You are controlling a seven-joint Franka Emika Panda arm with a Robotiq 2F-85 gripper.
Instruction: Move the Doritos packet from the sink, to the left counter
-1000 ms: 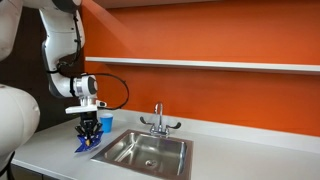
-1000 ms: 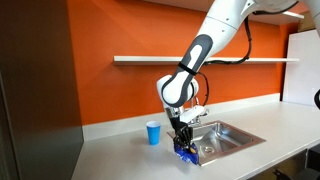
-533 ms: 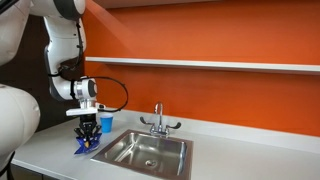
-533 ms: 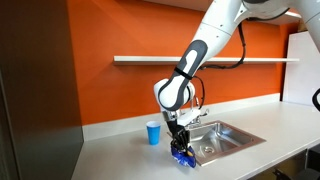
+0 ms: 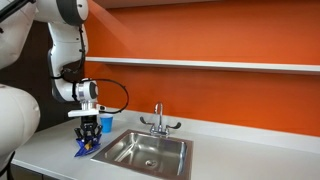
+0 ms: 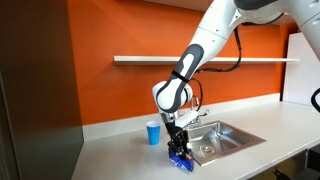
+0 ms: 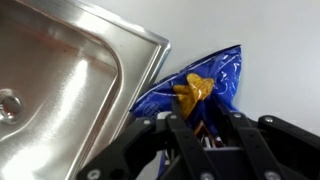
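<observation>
The blue Doritos packet [image 7: 200, 85] with an orange mark hangs from my gripper [image 7: 205, 125], which is opening at its upper edge. In both exterior views the packet [image 5: 84, 145] [image 6: 181, 155] is at the light grey counter [image 5: 45, 150] [image 6: 120, 160] just beside the sink's rim. The steel sink [image 5: 145, 151] [image 6: 225, 140] [image 7: 60, 70] has a chrome faucet [image 5: 158, 120]. The packet's lower end looks to touch the counter; I cannot tell for sure.
A small blue cup [image 5: 106, 122] [image 6: 153, 132] stands on the counter close behind the gripper. An orange wall with a white shelf [image 5: 200, 65] runs behind. The counter's front edge [image 5: 30, 170] is near the packet.
The gripper with the packet has drifted slightly away from the sink and a little lower over the counter. The gripper is now opening.
</observation>
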